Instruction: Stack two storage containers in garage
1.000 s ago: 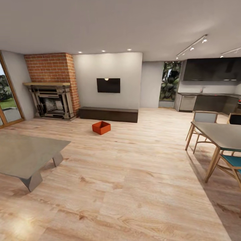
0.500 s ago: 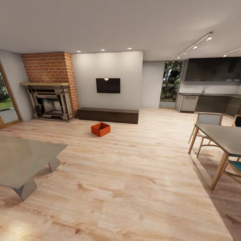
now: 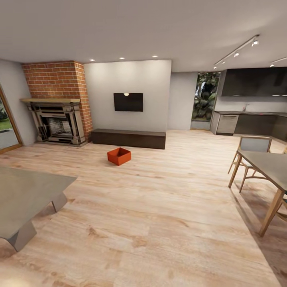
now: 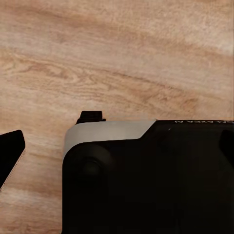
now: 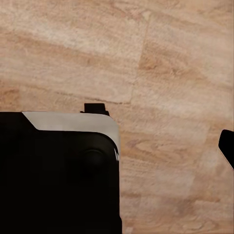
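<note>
One orange-red storage container (image 3: 119, 156) sits on the light wood floor of the living room, in front of the long low dark cabinet (image 3: 128, 138) and under the wall TV (image 3: 128, 102). It is several metres ahead of me, upright and open-topped. In the left wrist view my left gripper (image 4: 118, 151) hangs over the wood planks above my dark base, one black fingertip (image 4: 9, 155) at the picture's edge. My right gripper (image 5: 117, 148) hangs the same way, fingertip (image 5: 227, 146) at the edge. Both hold nothing.
A grey low table (image 3: 24, 195) stands close on the left. A dining table (image 3: 271, 165) with chairs (image 3: 251, 145) is on the right. The brick fireplace (image 3: 57, 101) is at the back left, the kitchen counter (image 3: 255, 123) at the back right. Wood floor runs ahead to the container.
The whole head view has shifted: the low table slid down-left and the dining table further right, so the camera has moved forward. The container lies where it was.
</note>
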